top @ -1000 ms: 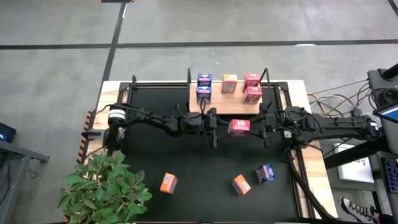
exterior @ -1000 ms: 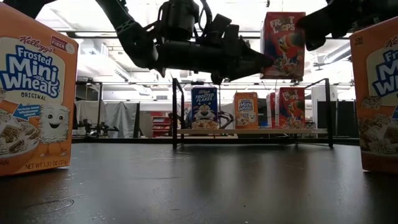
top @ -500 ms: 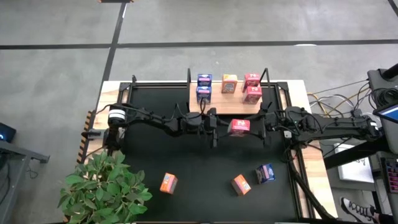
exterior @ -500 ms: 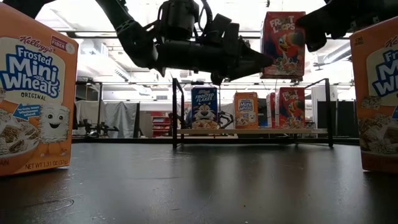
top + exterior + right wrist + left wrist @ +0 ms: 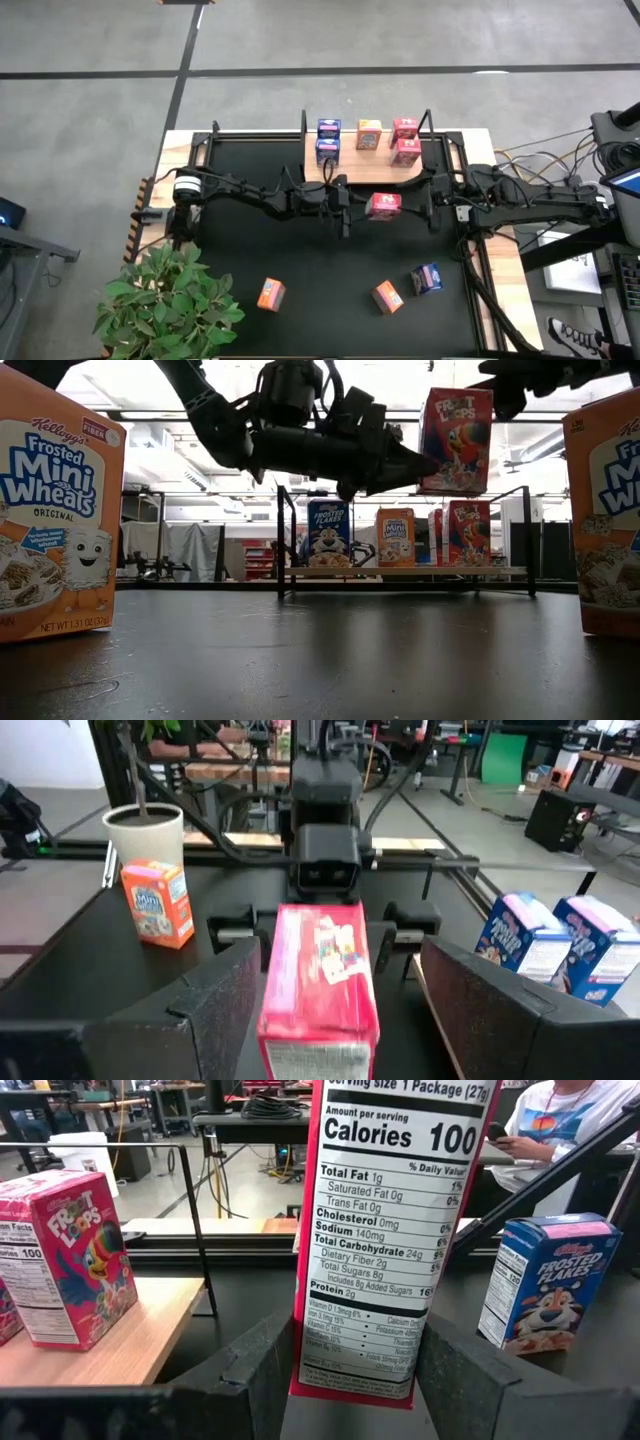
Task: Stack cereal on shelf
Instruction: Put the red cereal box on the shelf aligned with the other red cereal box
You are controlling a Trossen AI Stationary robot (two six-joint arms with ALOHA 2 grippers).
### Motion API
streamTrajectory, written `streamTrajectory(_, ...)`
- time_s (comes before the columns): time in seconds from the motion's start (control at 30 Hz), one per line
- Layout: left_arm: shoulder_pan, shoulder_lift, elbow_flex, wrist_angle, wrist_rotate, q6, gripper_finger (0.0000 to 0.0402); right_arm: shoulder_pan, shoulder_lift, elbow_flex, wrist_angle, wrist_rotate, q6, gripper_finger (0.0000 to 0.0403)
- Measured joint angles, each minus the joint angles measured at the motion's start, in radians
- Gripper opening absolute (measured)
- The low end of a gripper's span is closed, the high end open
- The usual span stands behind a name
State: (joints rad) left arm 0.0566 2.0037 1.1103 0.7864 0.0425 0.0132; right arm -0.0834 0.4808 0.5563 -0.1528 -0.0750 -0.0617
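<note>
A red-pink cereal box (image 5: 384,204) hangs in the air in front of the wooden shelf (image 5: 352,167). My left gripper (image 5: 360,205) is shut on it, reaching in from the left. My right gripper (image 5: 428,204) is open just right of the box; its fingers stand apart on either side without touching, as the right wrist view (image 5: 340,965) shows. On the shelf stand two blue boxes (image 5: 327,140), one orange box (image 5: 369,133) and two red-pink boxes (image 5: 405,140). Two orange boxes (image 5: 271,294) (image 5: 387,297) and one blue box (image 5: 426,278) stand on the black mat. My left gripper pinches the red-pink box's lower end (image 5: 350,1375) between its two fingers, one on each wide face, with the narrow nutrition panel toward the wrist. The fingers (image 5: 415,460) lie level, coming from the table's left. The box stands up above them, slightly tilted, lifted clear.
A potted plant (image 5: 165,300) stands at the table's near left corner. Black posts (image 5: 283,540) rise at the shelf's ends. Cables and equipment (image 5: 600,200) lie off the right edge. A person sits beyond the table (image 5: 570,1120).
My right gripper has drawn off the red-pink box, going up and a little toward the table's right edge. The box stays in my left gripper, lifted clear, and has tipped slightly.
</note>
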Motion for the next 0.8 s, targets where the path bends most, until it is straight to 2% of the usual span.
streamTrajectory(0.53,-0.002,0.0,0.0,-0.057,-0.003,-0.007,0.0171,0.0,0.019,0.07,-0.044,-0.001,0.001,0.0265)
streamTrajectory(0.8,-0.003,-0.001,0.0,-0.055,-0.008,-0.008,0.0171,0.0,0.172,0.242,-0.279,-0.001,-0.028,0.0262)
